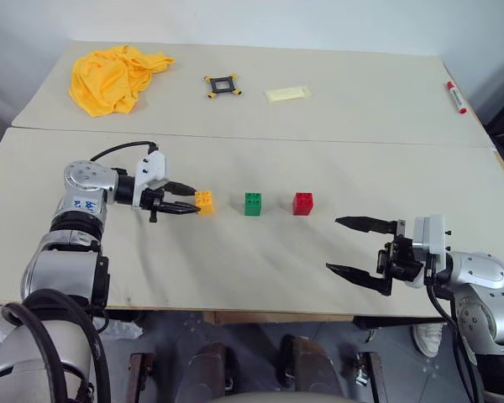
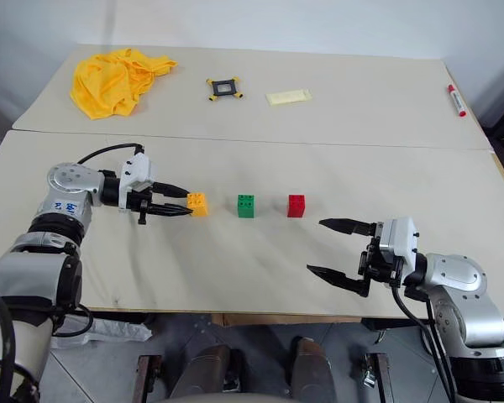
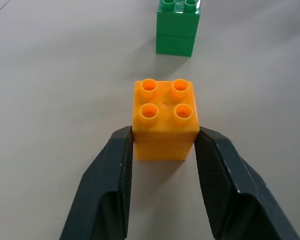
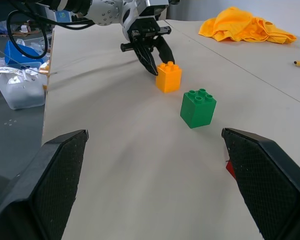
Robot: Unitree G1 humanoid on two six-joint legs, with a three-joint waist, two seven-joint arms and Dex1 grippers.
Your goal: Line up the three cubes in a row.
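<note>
Three studded plastic cubes stand in a row on the smooth pale table [image 1: 260, 277]: orange cube [image 1: 205, 201], green cube [image 1: 253, 203], red cube [image 1: 302, 203], evenly spaced and apart. The left gripper [image 1: 187, 201] reaches in level from the left, its black tapered fingers [image 3: 110, 185] flanking the orange cube's sides and touching it at the tips. The right gripper [image 1: 349, 245] hovers near the table's front edge, pointing left, fingers spread wide, holding nothing, the red cube just beyond it.
</note>
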